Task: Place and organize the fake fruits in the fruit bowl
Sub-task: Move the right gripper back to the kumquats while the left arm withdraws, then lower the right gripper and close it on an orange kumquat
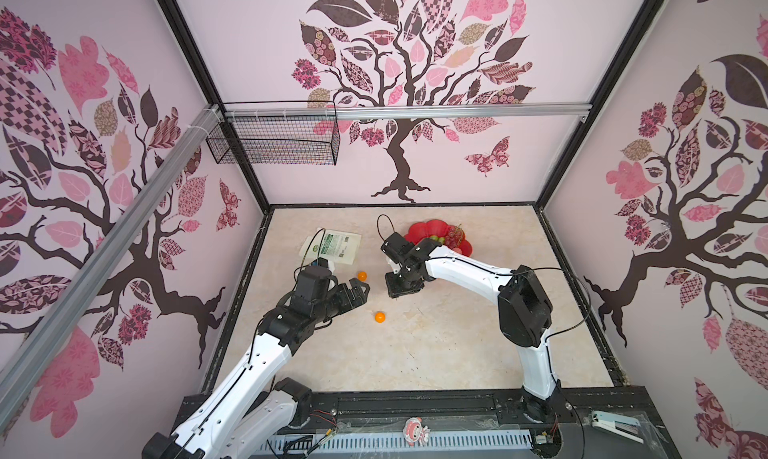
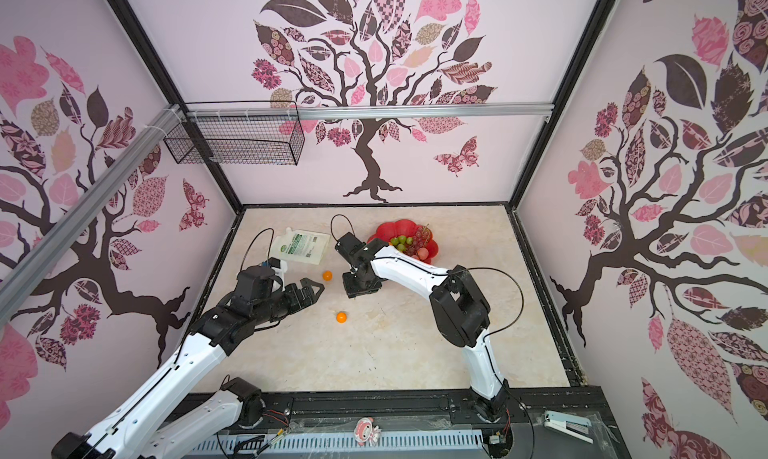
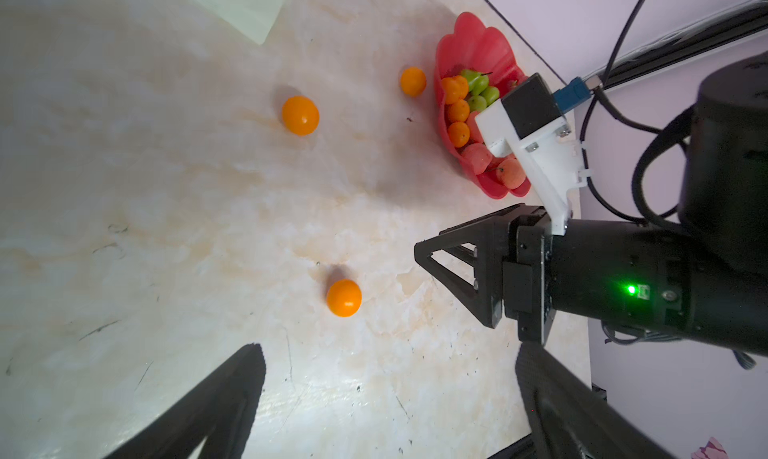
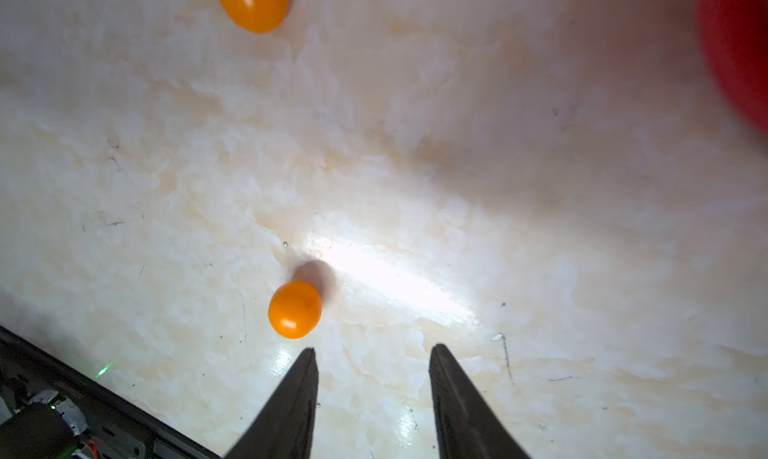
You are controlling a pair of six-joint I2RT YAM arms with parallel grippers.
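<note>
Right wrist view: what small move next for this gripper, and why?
Probably nudge the right gripper sideways over the nearest ball: its jaws stand open and empty, and the ball lies just off their gap, outside the bowl.

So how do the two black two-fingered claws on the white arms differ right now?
The left gripper has its jaws spread wide; the right gripper has them apart but much narrower. The left gripper reaches out at a shallow slant over the cream marble-look tabletop; the right gripper points more steeply down at it. Shared: both are black, both hold nothing, and small orange plastic balls lie loose near both.
</note>
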